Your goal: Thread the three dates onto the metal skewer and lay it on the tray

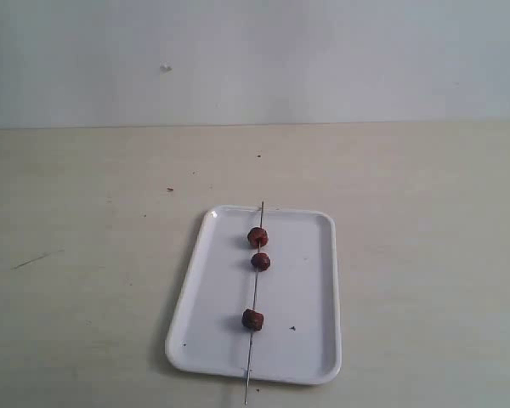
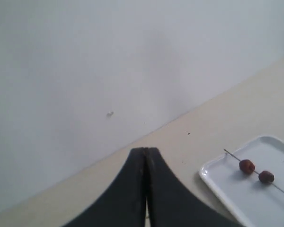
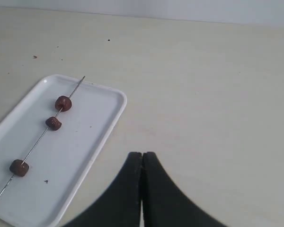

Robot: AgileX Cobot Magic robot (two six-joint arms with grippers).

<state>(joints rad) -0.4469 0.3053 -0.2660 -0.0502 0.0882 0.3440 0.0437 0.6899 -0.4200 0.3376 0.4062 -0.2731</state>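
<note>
**Observer:** Where the tray [image 1: 302, 280] sits mid-desk [image 1: 85, 255] in the exterior view, how does the load lie?

**Operator:** I read the metal skewer [image 1: 255, 293] as running from 12 to 6 o'clock along the tray's long axis. The three dates [image 1: 260, 262] are threaded on it, two close together toward 12 and one apart toward 6. The rod is longer than the tray, so it overhangs the rim at 6. I judge it bridges both rims.

**Observer:** And the jaws?

**Operator:** The left jaws and the right jaws are each pressed shut on nothing, well apart from the tray. I judge the task complete, so nothing needs holding.
</note>
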